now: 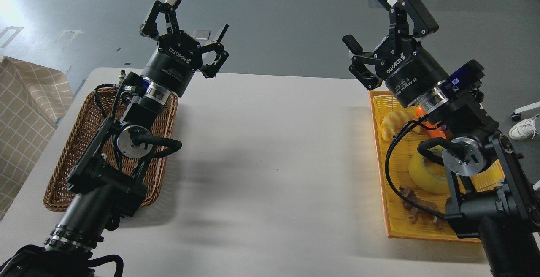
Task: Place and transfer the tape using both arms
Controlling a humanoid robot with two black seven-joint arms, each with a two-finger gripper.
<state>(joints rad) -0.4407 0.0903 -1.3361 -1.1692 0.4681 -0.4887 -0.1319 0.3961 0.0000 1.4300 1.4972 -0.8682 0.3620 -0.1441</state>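
Observation:
The yellow tape roll (424, 175) lies flat in the yellow tray (394, 222) at the table's right, partly hidden behind my right arm's joint. My right gripper (367, 21) is open and empty, raised high above the tray's far end, well away from the tape. My left gripper (202, 13) is open and empty, raised above the far end of the brown wicker basket (80, 142) at the table's left.
In the tray also lie a yellow croissant toy (394, 123), an orange item (430, 127) and a brown toy animal (417, 207). A checked cloth (25, 112) hangs at the left. The white table (270, 163) spreads between basket and tray.

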